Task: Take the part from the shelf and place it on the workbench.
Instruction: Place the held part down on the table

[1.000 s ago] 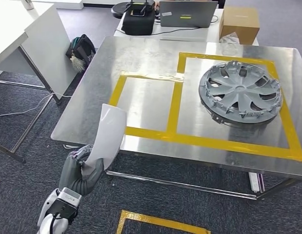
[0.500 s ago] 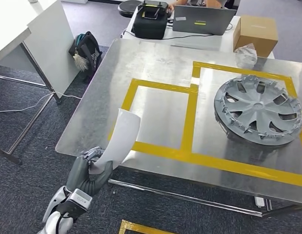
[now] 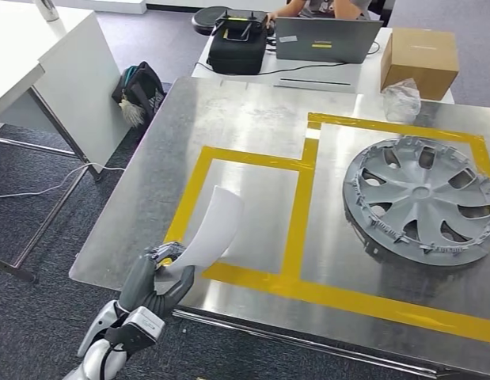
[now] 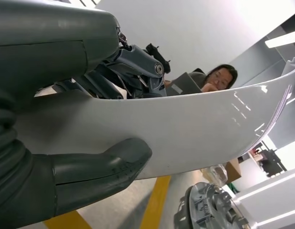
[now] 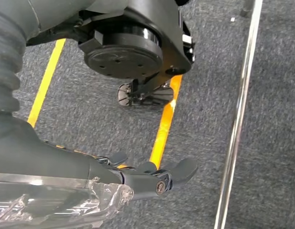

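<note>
Item: white curved part, a thin glossy panel, grasped at its lower end by the left hand; thumb under it and darker fingers over it in the left wrist view. The part rises tilted from the hand over the near-left edge of the steel counter, its upper end above the smaller yellow-taped rectangle; whether it touches the surface cannot be told. Right hand: hangs above grey carpet marked with yellow floor lines, fingers extended and spread, grasping nothing; clear plastic wrap lies along its cover. On the counter: grey hubcap, lying flat inside the larger taped rectangle at the right. Far edge, on an adjoining white surface: black case, open laptop with a person seated behind it, cardboard box, crumpled clear bag just beside the box. Floor, left: dark bag against a white desk.
</note>
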